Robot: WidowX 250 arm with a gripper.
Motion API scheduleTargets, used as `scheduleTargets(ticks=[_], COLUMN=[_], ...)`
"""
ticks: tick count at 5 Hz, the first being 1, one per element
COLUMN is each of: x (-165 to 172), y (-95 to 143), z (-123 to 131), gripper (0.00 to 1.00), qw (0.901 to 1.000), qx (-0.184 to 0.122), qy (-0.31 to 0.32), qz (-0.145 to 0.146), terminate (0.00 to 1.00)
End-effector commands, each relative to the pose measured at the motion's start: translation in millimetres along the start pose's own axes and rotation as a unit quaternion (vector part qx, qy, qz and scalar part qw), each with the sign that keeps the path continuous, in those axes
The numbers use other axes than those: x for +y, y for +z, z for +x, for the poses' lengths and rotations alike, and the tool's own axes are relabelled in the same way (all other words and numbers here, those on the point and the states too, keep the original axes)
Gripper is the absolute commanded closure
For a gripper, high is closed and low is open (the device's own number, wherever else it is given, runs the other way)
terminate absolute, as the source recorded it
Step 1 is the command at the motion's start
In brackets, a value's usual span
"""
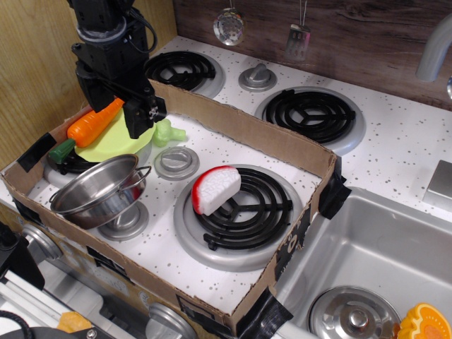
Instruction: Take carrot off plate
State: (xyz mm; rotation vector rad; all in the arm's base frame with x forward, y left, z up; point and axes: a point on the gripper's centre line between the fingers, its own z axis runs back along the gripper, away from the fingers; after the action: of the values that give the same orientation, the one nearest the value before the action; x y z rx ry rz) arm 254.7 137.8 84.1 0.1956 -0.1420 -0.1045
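The orange toy carrot [90, 123] with a dark green stem end [61, 150] lies across the far left rim of the lime-green plate [113, 143], inside the cardboard tray at the left. My black gripper [116, 113] hangs just above the plate, over the carrot's pointed tip. One finger [138, 119] reaches down toward the plate. The jaws are open. It holds nothing that I can see.
A steel bowl [99, 189] sits in front of the plate. A small light-green toy piece [167, 132] lies right of the gripper. A red-and-white toy food [215, 189] rests on the front burner. The cardboard wall [240, 131] rings the tray. A sink [374, 254] is at the right.
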Motion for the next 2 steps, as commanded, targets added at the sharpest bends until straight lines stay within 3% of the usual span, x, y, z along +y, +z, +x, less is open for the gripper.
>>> scheduleTargets(ticks=[1, 2], x=[31, 41], y=[-8, -19], z=[4, -1], gripper=[0.00, 0.00], qw=[0.9987, 0.9978], qx=[-0.005, -0.018], qy=[0.041, 0.050], qz=[0.031, 0.041], terminate=[0.00, 0.00])
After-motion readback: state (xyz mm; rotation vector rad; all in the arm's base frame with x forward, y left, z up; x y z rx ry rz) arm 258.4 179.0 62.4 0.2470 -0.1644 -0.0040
